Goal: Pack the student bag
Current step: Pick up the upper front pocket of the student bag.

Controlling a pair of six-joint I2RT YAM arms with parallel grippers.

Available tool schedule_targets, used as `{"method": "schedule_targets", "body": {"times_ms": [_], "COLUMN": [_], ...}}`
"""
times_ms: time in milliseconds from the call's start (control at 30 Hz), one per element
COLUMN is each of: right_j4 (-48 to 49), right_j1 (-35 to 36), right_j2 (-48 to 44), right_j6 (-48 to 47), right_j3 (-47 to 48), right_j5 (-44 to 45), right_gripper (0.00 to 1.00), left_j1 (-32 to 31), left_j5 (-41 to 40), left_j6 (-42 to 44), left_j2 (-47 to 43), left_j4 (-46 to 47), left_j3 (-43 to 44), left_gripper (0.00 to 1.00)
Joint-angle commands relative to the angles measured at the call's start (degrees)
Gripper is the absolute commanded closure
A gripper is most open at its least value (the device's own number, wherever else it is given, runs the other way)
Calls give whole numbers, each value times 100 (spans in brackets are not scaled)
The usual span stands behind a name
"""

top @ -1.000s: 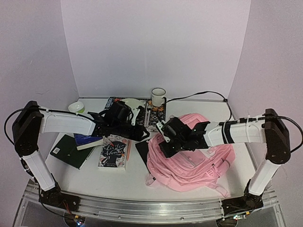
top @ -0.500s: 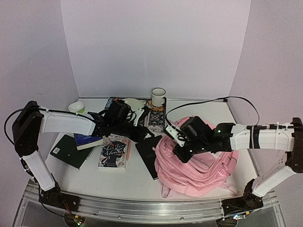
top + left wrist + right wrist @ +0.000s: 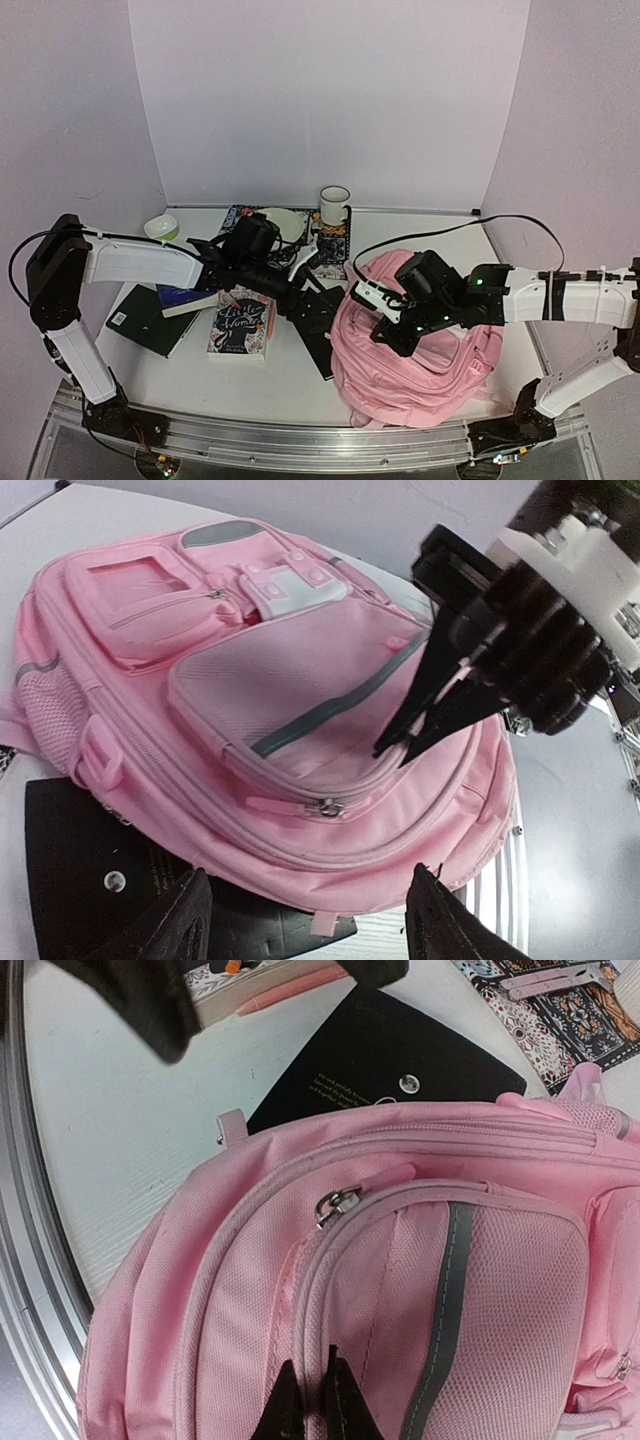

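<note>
1. The right claw is closed tight, and its tips press on the front pocket of the student bag. I cannot tell if a fold of cloth is pinched between them.
2. The left claw stands wide open and empty. It hangs just beside the bag, above the black notebook.
3. In the last second the right claw snapped shut and the bag slid toward the right arm's side, while the left claw widened. More of the black notebook is now uncovered, but one edge still lies under the bag.
4. I judge that packing has hardly begun. The zips look closed, with the zip pull at the end of its track, so the bag must be opened first.
5. On the left arm's side of the bag lie a paperback book, a blue book and a dark green notebook.
6. Beyond the bag, on the bench, stand a white mug and a small bowl. The trapped notebook is the nearest obstacle.
</note>
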Motion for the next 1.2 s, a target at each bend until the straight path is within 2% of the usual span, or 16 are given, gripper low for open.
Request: {"method": "schedule_targets", "body": {"times_ms": [0, 333, 700, 1167], "right_j4": [108, 229, 371, 1269], "right_j1": [14, 17, 16, 14], "right_j2": [-273, -260, -309, -918], "right_j6": [-193, -106, -37, 255], "right_j3": [46, 20, 33, -480], "right_j5": [-333, -506, -595, -265], "right_gripper": [100, 100, 100, 100], "left_j1": [-335, -680, -707, -661], "left_j5": [53, -569, -633, -462], "left_j6": [760, 1425, 1811, 1526], "left_j2": [74, 492, 721, 381], "left_j4": [207, 352, 522, 1783], "left_j3": [254, 478, 491, -416], "left_gripper": [33, 42, 48, 49]}}
